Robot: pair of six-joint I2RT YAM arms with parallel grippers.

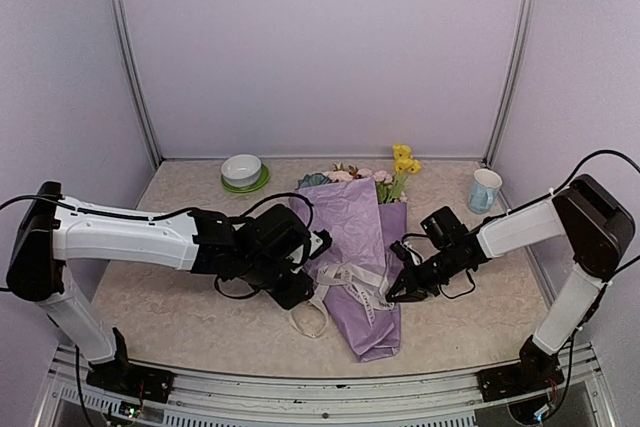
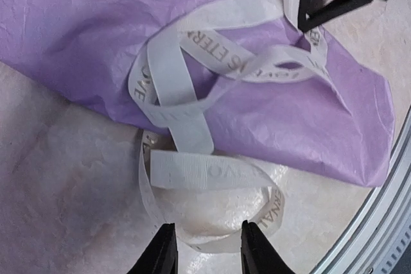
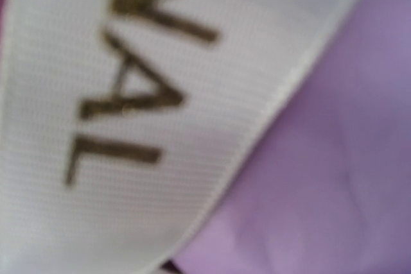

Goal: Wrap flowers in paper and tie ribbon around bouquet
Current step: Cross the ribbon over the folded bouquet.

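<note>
Top view: the bouquet (image 1: 352, 232) lies on the table (image 1: 170, 307), the ribbon (image 1: 352, 282) looped round its middle between the left claw (image 1: 300, 297) and right claw (image 1: 393, 292). Left wrist view: the left claw is seen part-spread and empty just short of a slack loop, which could be snagged and the wrap pulled loose. Right wrist view: only ribbon over paper (image 3: 334, 158) is shown; the right claw is pressed together, apparently on a strand.
</note>
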